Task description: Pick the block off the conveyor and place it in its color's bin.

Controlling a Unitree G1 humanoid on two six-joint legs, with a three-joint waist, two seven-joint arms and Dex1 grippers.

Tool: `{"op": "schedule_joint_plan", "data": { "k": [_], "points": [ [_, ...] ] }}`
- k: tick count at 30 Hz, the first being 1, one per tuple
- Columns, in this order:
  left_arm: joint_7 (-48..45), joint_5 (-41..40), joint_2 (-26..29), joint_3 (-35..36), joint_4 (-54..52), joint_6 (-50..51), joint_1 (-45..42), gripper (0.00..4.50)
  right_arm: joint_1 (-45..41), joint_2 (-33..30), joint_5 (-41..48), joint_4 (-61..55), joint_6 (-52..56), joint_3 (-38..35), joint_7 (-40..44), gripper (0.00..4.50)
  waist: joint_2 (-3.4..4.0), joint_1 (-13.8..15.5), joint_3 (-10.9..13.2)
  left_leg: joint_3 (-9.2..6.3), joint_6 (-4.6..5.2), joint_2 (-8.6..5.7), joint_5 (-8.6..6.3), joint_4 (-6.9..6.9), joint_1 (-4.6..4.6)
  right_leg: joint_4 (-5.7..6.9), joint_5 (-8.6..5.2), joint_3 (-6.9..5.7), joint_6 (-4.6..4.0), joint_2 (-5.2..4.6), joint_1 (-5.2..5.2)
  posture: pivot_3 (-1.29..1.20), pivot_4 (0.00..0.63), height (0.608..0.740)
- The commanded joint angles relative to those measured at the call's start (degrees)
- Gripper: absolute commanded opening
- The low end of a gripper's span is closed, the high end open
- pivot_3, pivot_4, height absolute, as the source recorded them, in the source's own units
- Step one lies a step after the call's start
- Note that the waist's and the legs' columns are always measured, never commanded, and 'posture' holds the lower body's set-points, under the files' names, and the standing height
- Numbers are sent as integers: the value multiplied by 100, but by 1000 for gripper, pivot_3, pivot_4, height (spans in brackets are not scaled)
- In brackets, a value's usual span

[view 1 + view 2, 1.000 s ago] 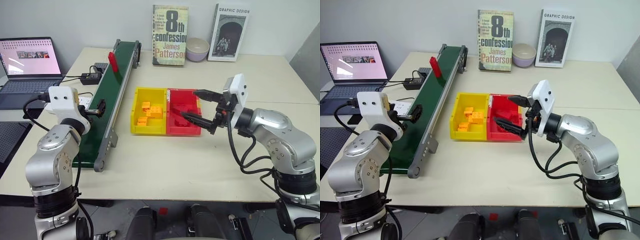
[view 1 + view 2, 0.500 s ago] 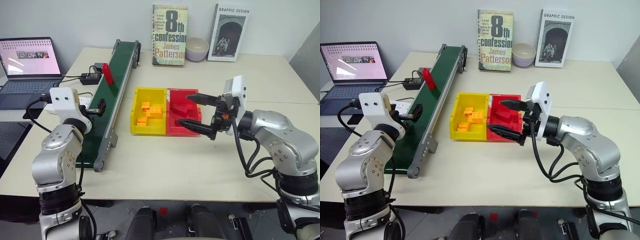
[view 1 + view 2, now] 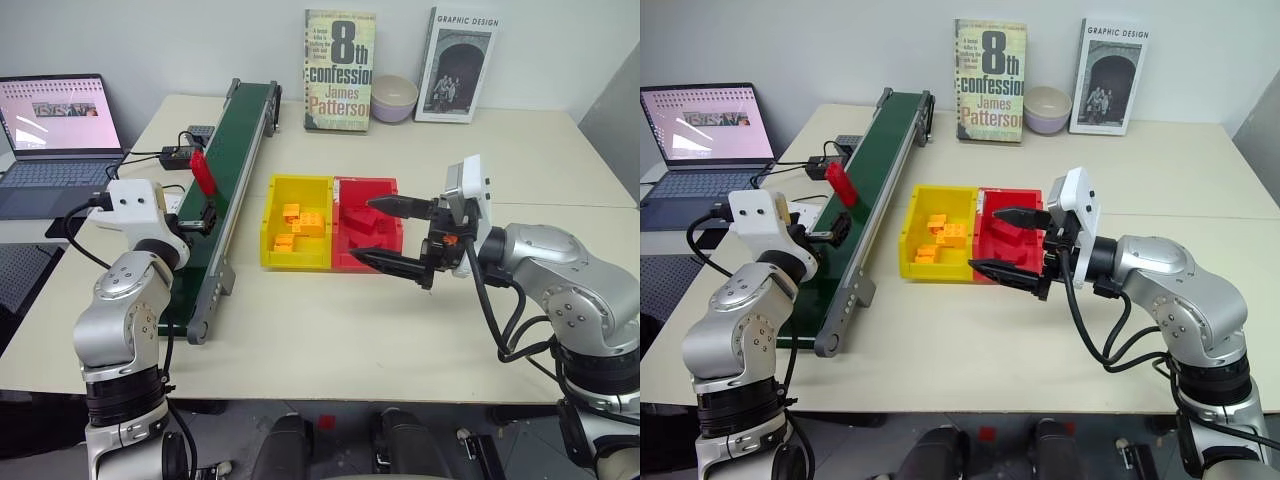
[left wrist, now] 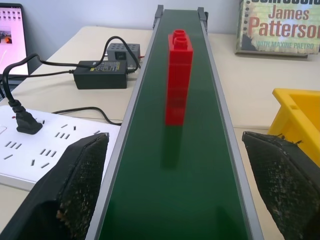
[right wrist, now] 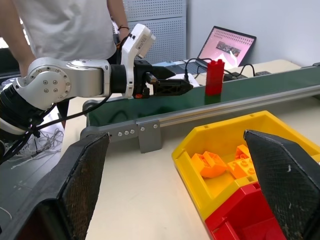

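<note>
A red block (image 3: pixel 203 170) stands upright on the dark green conveyor (image 3: pixel 232 140), a short way up the belt from my left gripper (image 4: pixel 180 200). That gripper is open, one finger on each side of the belt, with nothing between them. The block (image 4: pixel 179 75) shows straight ahead in the left wrist view. My right gripper (image 3: pixel 364 230) is open and empty, pointing left over the near right part of the red bin (image 3: pixel 362 184). The bin holds some red blocks.
A yellow bin (image 3: pixel 300 181) with orange blocks is joined to the red one on its left. A laptop (image 3: pixel 60 120), a power adapter (image 3: pixel 180 155) and a power strip (image 4: pixel 30 150) lie left of the belt. Two books (image 3: pixel 340 70) and a bowl (image 3: pixel 393 98) stand at the back. A person (image 5: pixel 65 25) stands to the left of the table.
The red block has travelled down the belt toward my left gripper. My right gripper has shifted slightly left over the red bin. The left gripper has moved down slightly.
</note>
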Motion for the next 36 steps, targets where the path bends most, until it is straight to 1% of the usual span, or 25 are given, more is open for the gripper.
{"op": "schedule_joint_plan", "data": {
  "k": [1, 4, 7, 8, 11, 16, 20, 23, 26, 32, 35, 36],
  "points": [
    [52, 34, 52, 30, -153, -33, -28, 4469, -140, -50, 125, -215, -20, -61, -28, 4500, 0, 0, 0, 0, 0, 0, 0, 0, 0, 0, 0, 0, 0, 0, 0, 0, 150, 740],
    [54, 21, 49, 48, -171, -18, -4, 4469, -174, -49, 131, -220, 4, -49, -40, 4500, 0, 0, 0, 0, 0, 0, 0, 0, 0, 0, 0, 0, 0, 0, 0, 0, 150, 740],
    [87, 2, 39, 123, -182, 22, 43, 4072, -182, -51, 146, -225, 20, -57, -48, 4500, 0, 0, 0, -1, 0, 0, 0, 0, 0, 1, 0, -1, 0, 0, 0, 0, 150, 740],
    [97, -10, 35, 142, -191, 37, 61, 3909, -181, -52, 150, -230, 25, -61, -51, 4500, 0, 0, 0, -1, 0, 0, 0, 0, 0, 1, 0, -1, 0, 0, 0, 0, 150, 740],
    [121, -53, 24, 170, -237, 101, 117, 3231, -197, -49, 172, -229, 43, -72, -64, 4500, 0, 0, 0, 0, 0, 0, 0, 0, 0, 0, 0, 1, 0, -1, 0, 0, 150, 740],
    [144, -49, 12, 107, -310, 150, 218, 2396, -247, -32, 209, -195, 72, -95, -68, 4500, 0, 0, 0, -1, 0, 1, 0, 0, 1, 0, 0, 0, 0, -1, 0, 0, 150, 740],
    [159, -57, -1, 78, -371, 195, 280, 1635, -273, -21, 227, -167, 76, -100, -80, 4500, 0, -1, 0, -1, 0, 1, 0, 0, 0, 0, 0, 0, 0, -2, 0, 0, 150, 740],
    [178, -60, -10, 99, -431, 233, 313, 976, -278, -29, 243, -166, 75, -100, -91, 4500, 0, 0, 0, -1, 0, 1, 0, 0, 0, -1, 0, 0, 0, -3, 0, 0, 150, 740],
    [201, -80, -12, 145, -473, 261, 306, 542, -294, -46, 246, -131, 55, -105, -78, 4500, 0, 0, 0, -1, 0, 1, 0, 0, 0, 0, 0, 0, 0, -3, 0, 0, 150, 740],
    [242, -177, 24, 244, -580, 386, 213, 532, -315, -105, 270, -123, 53, -134, -81, 4500, 0, -1, 0, -1, 0, 2, 0, 0, 0, -1, 0, 0, 0, -3, 0, 0, 150, 740],
    [169, -185, 180, 164, -407, 457, -131, 532, -308, -173, 246, -147, 29, -136, -91, 4500, -1, 12, 1, -3, 0, 2, 0, 0, -2, -1, 0, -2, 0, -3, 0, 0, 150, 740],
    [-46, -262, 283, 22, -309, 508, -353, 532, -285, -235, 228, -179, 18, -150, -77, 4500, -1, 17, 1, -5, 0, 1, 0, 1, -3, -1, 0, -5, 0, -2, 0, 0, 150, 740]
  ]
}}
